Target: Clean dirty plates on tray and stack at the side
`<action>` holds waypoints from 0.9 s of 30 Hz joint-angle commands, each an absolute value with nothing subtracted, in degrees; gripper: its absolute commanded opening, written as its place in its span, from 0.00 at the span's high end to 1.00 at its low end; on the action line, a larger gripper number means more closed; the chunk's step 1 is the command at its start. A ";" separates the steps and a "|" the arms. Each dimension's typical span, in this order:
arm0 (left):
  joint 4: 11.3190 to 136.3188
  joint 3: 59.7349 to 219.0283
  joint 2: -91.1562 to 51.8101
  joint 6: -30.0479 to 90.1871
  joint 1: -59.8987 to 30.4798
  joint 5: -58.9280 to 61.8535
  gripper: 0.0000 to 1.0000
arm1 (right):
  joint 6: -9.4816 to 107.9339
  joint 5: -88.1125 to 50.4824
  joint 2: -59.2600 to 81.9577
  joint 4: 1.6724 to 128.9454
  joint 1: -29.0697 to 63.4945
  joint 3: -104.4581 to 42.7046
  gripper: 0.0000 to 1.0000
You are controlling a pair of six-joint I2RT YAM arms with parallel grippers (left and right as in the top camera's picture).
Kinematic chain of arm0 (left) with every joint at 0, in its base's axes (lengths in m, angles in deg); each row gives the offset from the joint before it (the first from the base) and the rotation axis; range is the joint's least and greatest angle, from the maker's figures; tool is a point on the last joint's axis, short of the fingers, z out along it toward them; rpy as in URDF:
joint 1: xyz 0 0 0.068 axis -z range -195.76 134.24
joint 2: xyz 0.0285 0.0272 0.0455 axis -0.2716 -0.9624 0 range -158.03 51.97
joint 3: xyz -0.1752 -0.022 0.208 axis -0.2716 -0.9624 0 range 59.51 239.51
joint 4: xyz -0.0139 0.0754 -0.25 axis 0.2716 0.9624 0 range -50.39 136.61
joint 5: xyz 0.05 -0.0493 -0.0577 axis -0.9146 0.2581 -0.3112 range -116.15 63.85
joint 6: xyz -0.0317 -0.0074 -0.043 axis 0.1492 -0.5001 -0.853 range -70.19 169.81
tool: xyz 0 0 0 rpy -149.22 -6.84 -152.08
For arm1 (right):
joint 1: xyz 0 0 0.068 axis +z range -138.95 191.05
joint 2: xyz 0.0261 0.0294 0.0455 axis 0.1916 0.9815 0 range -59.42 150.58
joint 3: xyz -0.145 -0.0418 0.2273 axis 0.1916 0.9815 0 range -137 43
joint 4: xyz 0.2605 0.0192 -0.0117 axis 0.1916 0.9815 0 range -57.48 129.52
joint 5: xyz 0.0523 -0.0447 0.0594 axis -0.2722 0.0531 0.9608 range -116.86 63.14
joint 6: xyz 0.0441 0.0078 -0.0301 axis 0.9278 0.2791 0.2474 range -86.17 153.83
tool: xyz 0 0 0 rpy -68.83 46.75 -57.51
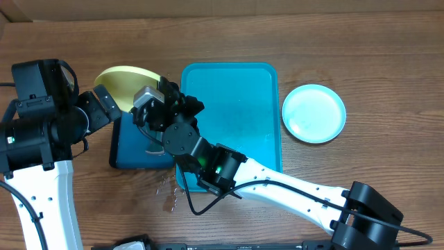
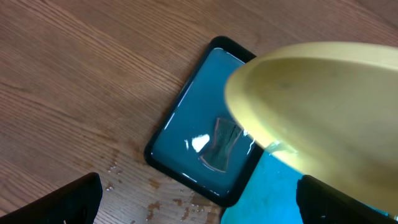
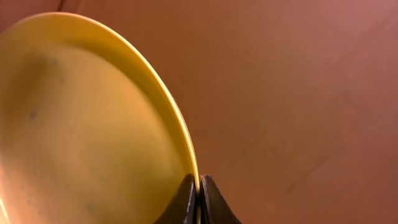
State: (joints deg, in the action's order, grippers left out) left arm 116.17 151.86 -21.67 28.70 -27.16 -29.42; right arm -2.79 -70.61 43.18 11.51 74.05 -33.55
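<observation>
My right gripper (image 1: 158, 92) is shut on the rim of a pale-yellow plate (image 1: 123, 82) and holds it tilted above the far end of a small dark-blue tray. In the right wrist view the two fingers (image 3: 198, 190) pinch the plate's edge (image 3: 93, 124). My left gripper (image 1: 105, 105) is open beside the plate; in its wrist view the fingers (image 2: 199, 211) are wide apart with the plate (image 2: 323, 112) above them. The turquoise tray (image 1: 236, 83) lies mid-table with no plate on it. A light-blue plate (image 1: 313, 113) lies on the table to its right. I see no other yellow plate.
The dark-blue, black-rimmed tray (image 1: 135, 149) lies left of the turquoise tray and holds liquid with a clear patch (image 2: 222, 144). Wet specks and crumbs (image 1: 168, 193) dot the wood in front of it. My right arm (image 1: 277, 184) crosses the table's front.
</observation>
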 commanded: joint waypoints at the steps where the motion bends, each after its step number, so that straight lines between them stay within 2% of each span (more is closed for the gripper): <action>1: 116.06 152.19 -21.91 27.50 -27.38 -29.51 0.00 | -11.86 -72.55 42.37 8.34 73.99 -34.54 0.96; 5: 116.06 152.19 -21.91 27.50 -27.38 -29.51 0.00 | -13.13 -73.93 42.37 2.94 74.12 -34.54 0.96; 17: 116.08 152.19 -21.91 27.50 -27.38 -29.51 0.00 | -11.97 -74.01 42.37 2.57 74.10 -34.54 0.96; 22: 116.08 152.19 -21.91 27.50 -27.35 -29.51 0.00 | 0.64 -76.48 42.37 4.23 72.65 -34.54 0.96; 27: 116.08 152.19 -21.91 27.50 -27.38 -29.51 0.00 | 18.69 -76.77 42.37 14.96 68.43 -34.49 0.96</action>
State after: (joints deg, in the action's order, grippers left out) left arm 116.14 151.86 -21.67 28.70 -27.16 -29.42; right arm 4.22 -75.15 43.18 13.06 71.32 -33.60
